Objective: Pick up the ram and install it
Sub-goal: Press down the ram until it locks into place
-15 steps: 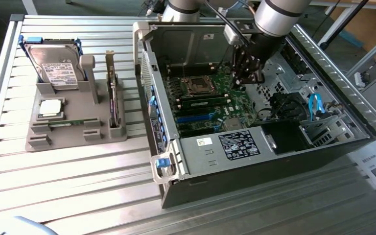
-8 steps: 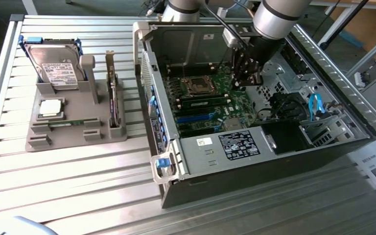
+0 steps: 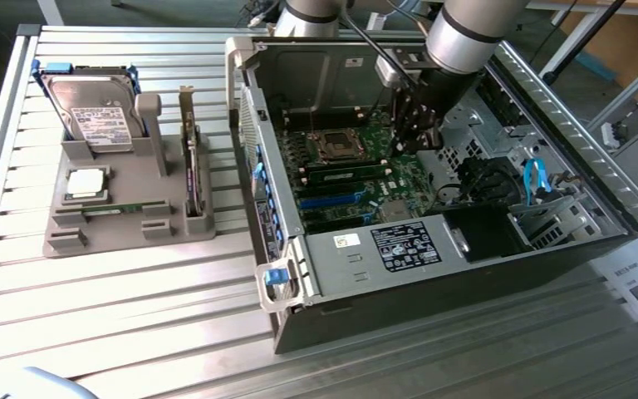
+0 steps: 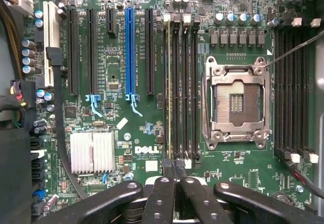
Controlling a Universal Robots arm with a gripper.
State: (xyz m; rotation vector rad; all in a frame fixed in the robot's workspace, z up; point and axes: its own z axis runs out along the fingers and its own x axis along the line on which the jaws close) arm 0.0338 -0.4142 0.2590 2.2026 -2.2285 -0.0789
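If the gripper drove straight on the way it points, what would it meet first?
The shut gripper would likely meet the near end of the memory slots on the motherboard, beside the ram standing there; how close it is remains unclear.

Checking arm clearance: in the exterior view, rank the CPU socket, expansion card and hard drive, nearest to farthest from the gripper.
From the gripper:
1. CPU socket, inside the case, just beside it.
2. Expansion card, upright in the grey stand outside the case.
3. Hard drive, farther along the stand, toward the exterior view's left.
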